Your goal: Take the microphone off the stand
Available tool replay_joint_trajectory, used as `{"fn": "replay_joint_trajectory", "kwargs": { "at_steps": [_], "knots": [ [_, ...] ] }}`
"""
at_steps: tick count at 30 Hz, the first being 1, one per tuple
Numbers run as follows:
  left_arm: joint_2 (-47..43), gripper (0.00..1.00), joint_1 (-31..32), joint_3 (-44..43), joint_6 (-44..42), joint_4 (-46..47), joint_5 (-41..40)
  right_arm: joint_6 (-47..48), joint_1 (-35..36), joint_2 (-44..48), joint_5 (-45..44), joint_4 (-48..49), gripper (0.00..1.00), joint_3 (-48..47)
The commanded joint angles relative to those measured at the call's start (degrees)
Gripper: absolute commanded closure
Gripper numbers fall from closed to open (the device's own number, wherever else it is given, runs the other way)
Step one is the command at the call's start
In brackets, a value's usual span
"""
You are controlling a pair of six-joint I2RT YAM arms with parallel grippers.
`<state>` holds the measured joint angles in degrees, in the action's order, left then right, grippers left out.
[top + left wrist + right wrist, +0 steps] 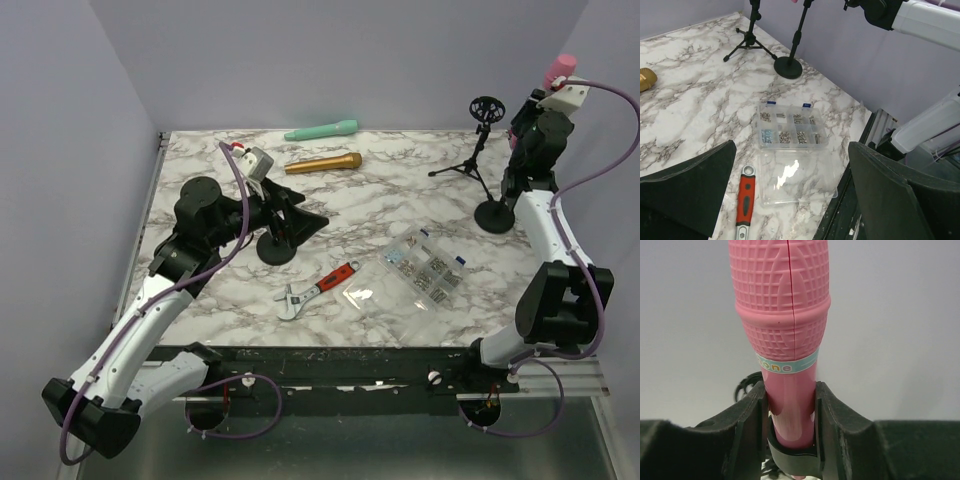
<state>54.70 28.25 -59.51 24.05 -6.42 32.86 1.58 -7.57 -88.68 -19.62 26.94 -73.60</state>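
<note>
A marble table (400,200) is being framed by pale lavender walls in the top view. The right gripper (528,112) is being held high, with the pink microphone (562,68) sticking up above its fingers and the stand (494,216) dropping away below it to a round base. A tripod stand (470,165) is standing just beside that base. The left gripper (292,218) is being kept high too, well apart from the right one. A teal microphone (322,130) and a gold microphone (322,162) are lying beyond it.

In the left wrist view, the left gripper's jaws are being shown spread wide with nothing between them. A parts box (790,131) is lying ahead of the fingers, and a wrench (745,197) is lying near the left-hand finger.

In the right wrist view, the jaws are being pressed against both sides of the microphone's smooth handle, just under its banded collar, with the ribbed head above. Beneath the fingers a black clip (790,456) is cupping the handle, so the microphone is judged as not yet freed.

To do this step well, the grip is best kept firm and the handle drawn straight up along its own axis. Any sideways twist risks the clip being dragged along and the stand being tipped.
</note>
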Motion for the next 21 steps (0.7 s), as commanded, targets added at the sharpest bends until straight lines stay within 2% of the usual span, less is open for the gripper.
{"fn": "replay_joint_trajectory", "kwargs": {
  "at_steps": [1,8,11,21],
  "knots": [
    [0.88,0.01,0.4,-2.05,0.05,0.98,1.62,-9.21,0.17,3.35,10.61,-0.35,0.99,0.35],
    [1.97,0.01,0.4,-2.69,0.7,0.35,1.93,-16.57,0.39,3.15,21.53,-2.23,0.99,-1.73],
    [2.33,0.01,0.36,-2.63,1.8,1.96,2.08,-16.77,2.72,1.62,25.17,-2.95,0.99,-3.69],
    [8.01,0.01,1.96,-7.26,5.39,5.66,2.09,-13.49,15.07,-1.44,23.0,-4.46,0.99,-6.88]
  ]
}}
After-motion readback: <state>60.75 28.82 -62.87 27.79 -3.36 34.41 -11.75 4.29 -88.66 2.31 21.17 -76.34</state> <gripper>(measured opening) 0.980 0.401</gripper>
